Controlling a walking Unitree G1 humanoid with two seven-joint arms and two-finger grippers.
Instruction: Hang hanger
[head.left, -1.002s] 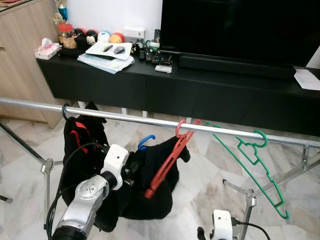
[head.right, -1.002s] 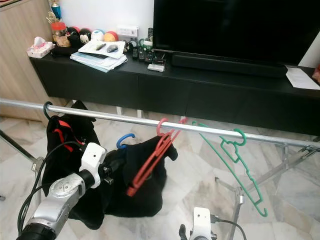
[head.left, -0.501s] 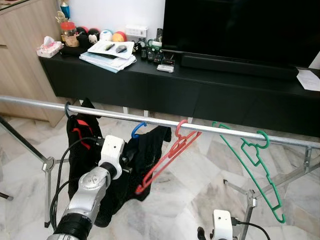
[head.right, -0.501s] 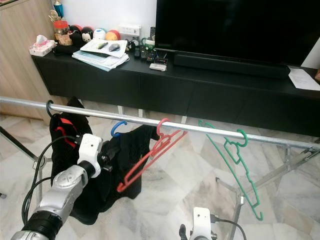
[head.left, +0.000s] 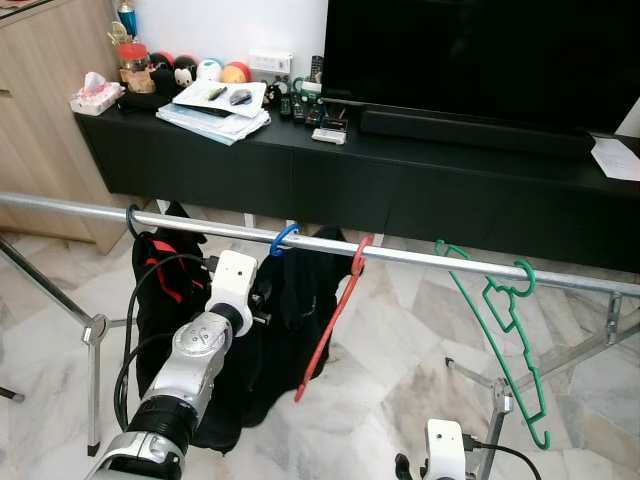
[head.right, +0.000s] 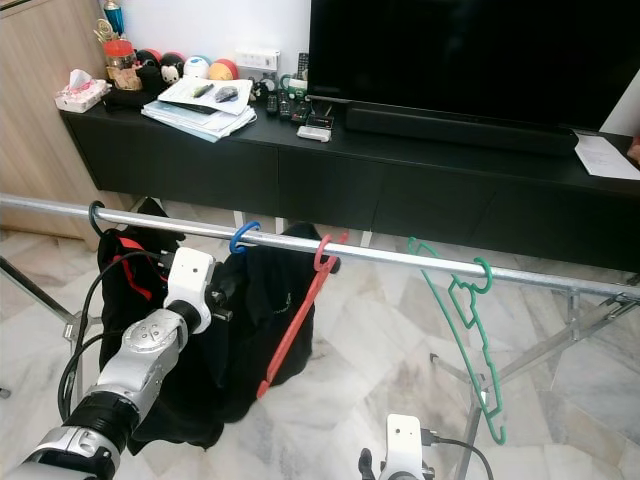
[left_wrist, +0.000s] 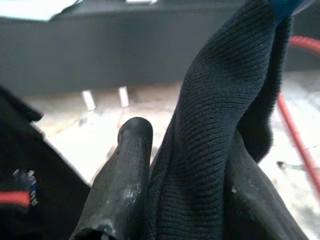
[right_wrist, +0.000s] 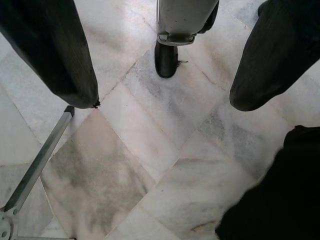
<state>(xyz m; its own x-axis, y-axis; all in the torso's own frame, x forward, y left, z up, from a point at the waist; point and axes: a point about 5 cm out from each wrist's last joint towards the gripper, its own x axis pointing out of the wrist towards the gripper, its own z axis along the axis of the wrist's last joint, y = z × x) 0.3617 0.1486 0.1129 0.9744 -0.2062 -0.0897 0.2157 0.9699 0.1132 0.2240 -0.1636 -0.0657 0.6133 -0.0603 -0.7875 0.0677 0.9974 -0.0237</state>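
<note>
I keep my left gripper (left_wrist: 185, 165) squeezed on the black shirt (head.left: 300, 290) that hangs on the blue hanger (head.left: 283, 238). I hold the cloth, not the hook, so I can lift the whole thing up to the silver rail (head.left: 420, 258). In the left eye view the blue hook sits on the rail, a little left of the middle of the frame, so I think the hanging is almost done, but I cannot tell if the hook is all the way over. In the left wrist view one black finger (left_wrist: 122, 185) shows beside the fold of knit cloth, which is pinched tight. My right gripper (right_wrist: 160, 75) hangs low over the marble floor (right_wrist: 150, 150) with its fingers spread wide and nothing in them. Just right of the blue hook a red hanger (head.left: 335, 320) dangles from the rail, very near the shirt, so it could get bumped when I let go. A green hanger (head.left: 505, 340) hangs farther right. Another dark piece of clothing (head.left: 160, 275) hangs at the left. Behind the rail, along the top of the frame, stand a black TV cabinet (head.left: 400, 190) and a big TV (head.left: 480, 50).
</note>
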